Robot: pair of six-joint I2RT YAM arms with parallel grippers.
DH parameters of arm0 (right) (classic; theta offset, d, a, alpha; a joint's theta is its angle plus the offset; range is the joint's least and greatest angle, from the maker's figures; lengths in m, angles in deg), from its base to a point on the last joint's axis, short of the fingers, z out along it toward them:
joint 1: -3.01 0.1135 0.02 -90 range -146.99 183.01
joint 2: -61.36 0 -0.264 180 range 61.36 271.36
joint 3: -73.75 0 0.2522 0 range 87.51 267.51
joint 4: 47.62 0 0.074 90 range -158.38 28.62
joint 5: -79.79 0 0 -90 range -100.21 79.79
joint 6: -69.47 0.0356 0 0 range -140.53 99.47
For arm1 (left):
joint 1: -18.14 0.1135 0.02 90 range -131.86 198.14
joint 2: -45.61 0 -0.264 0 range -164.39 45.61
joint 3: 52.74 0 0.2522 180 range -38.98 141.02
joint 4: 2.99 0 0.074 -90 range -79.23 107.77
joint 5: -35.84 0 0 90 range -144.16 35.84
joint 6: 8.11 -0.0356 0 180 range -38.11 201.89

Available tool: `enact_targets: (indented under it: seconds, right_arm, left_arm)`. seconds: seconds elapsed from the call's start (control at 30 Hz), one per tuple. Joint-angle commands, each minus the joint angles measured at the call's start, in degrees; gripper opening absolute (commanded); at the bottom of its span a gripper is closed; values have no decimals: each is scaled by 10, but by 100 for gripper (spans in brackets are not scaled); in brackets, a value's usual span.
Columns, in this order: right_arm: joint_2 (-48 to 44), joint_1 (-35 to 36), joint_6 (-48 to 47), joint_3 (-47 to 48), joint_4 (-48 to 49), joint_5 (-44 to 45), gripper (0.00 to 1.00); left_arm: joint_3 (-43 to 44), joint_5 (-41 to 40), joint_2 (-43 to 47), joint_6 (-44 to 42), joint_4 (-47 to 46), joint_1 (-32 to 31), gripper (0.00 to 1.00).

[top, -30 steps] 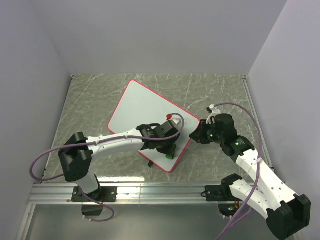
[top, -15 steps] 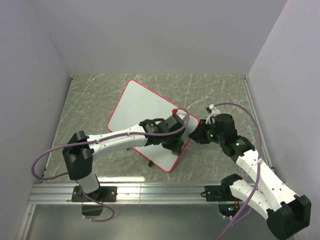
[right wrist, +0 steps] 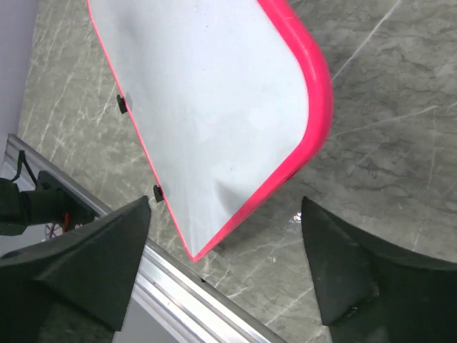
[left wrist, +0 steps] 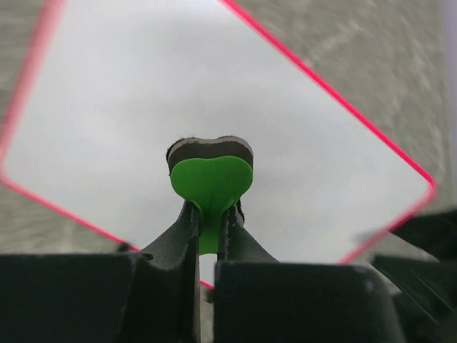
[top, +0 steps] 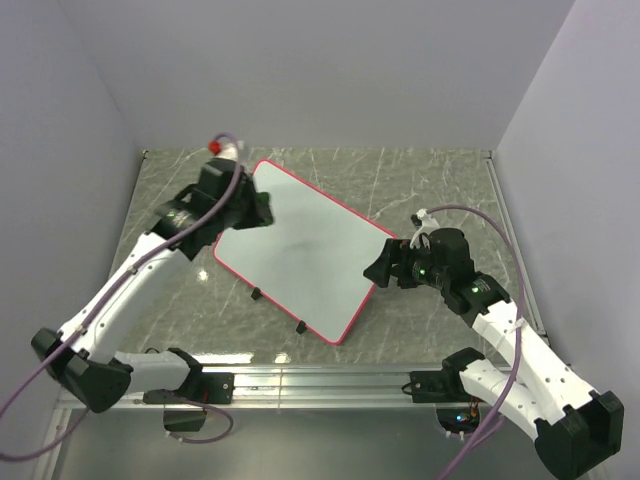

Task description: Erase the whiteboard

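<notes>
The whiteboard (top: 300, 250) lies flat and slanted on the table, white with a thin red-pink frame and no scribbles on it. My left gripper (top: 258, 212) hovers over the board's far left corner, shut on a small green eraser (left wrist: 211, 180) with a dark pad, seen above the board (left wrist: 128, 100) in the left wrist view. My right gripper (top: 383, 265) stands open at the board's right corner, its dark fingers (right wrist: 93, 264) spread wide, gripping nothing.
Two small black clips (top: 256, 294) (top: 299, 327) sit on the board's near long edge. An aluminium rail (top: 300, 385) runs along the table's near edge. Grey walls close in the marbled table (top: 440, 180) at left, back and right.
My left arm has swung from the board's near right part to its far left corner, still gripping the eraser. My right gripper has opened at the board's right corner.
</notes>
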Motion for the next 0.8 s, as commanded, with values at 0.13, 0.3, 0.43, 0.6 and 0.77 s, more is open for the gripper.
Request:
enact_targets:
  seconds: [0.13, 0.3, 0.43, 0.6, 0.77]
  right_arm:
    - [-29, 4, 2, 36, 0, 31, 100]
    - [-70, 4, -5, 96, -51, 71, 100]
    - [-107, 4, -14, 125, -96, 98, 100]
    - [-151, 3, -29, 135, -151, 116, 100]
    - [-182, 3, -41, 121, -178, 129, 100]
  left_arm:
    - [-88, -25, 38, -65, 45, 179, 0]
    - [-163, -8, 24, -74, 24, 295, 0]
    - [-204, -18, -12, -80, 2, 354, 14]
    - [-223, -25, -68, -67, -24, 373, 27]
    - [-232, -21, -121, -48, -38, 373, 48]
